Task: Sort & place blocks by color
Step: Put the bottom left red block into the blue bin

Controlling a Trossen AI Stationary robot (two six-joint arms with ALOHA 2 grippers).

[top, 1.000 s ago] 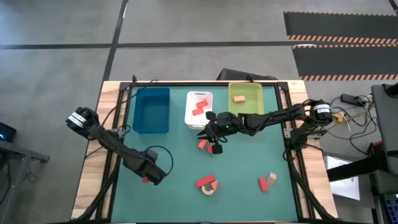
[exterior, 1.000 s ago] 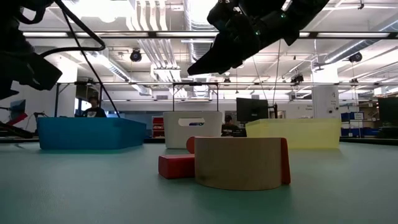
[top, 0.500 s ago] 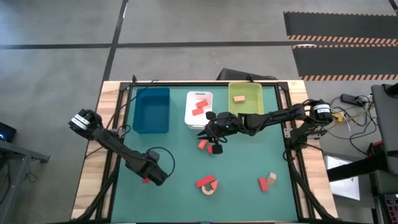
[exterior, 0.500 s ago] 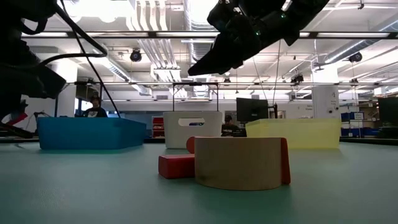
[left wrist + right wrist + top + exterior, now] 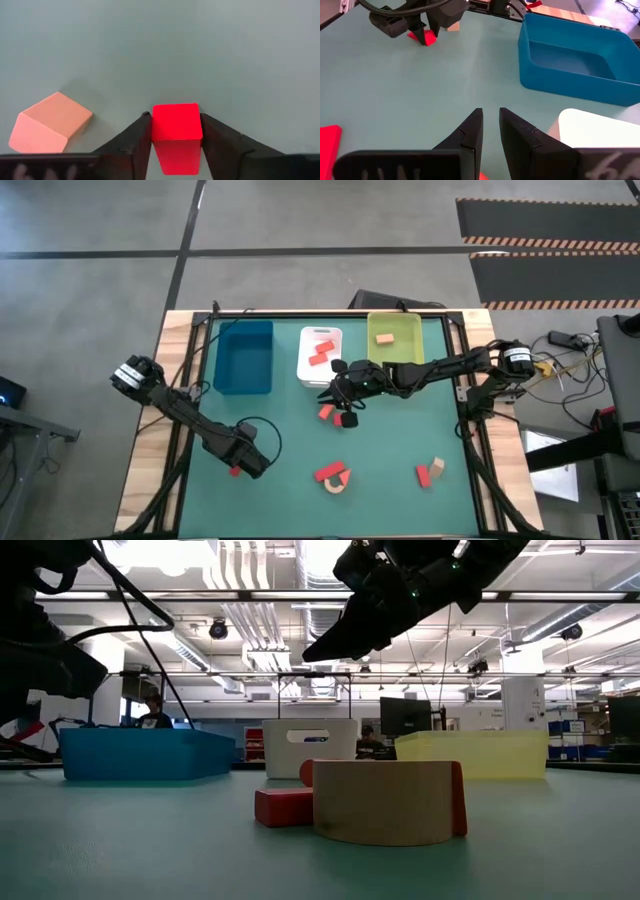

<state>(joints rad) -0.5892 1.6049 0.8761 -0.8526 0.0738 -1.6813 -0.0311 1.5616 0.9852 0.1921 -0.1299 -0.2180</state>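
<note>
My left gripper (image 5: 240, 463) is near the table's near-left corner, shut on a red block (image 5: 176, 131). A tan block (image 5: 50, 126) lies on the mat beside it. My right gripper (image 5: 490, 121) hangs nearly shut over the middle of the table (image 5: 324, 393), holding nothing. A red block (image 5: 326, 412) lies on the mat close by it. More blocks lie toward the near edge: a tan arch (image 5: 385, 802) with red pieces (image 5: 330, 472), and a red and tan pair (image 5: 430, 472). Red blocks lie in the white tray (image 5: 320, 352), and a tan one lies in the yellow-green tray (image 5: 385, 337). My left gripper pinches the red block between its two fingers, which press two opposite side faces (image 5: 155, 131). The fingers come from above, pointing down. The block stands upright between them. Whether its lower end rests on the mat, I cannot tell.
Three trays line the far edge: blue (image 5: 244, 357), white (image 5: 304, 365) and yellow-green (image 5: 400, 350). The blue one holds no blocks. Bare green mat lies between the two arms and along the near-left edge. Cables loop beside the left arm (image 5: 262, 430).
My left gripper has moved down and slightly toward the near edge over the red block, then held still. My right arm has kept still.
</note>
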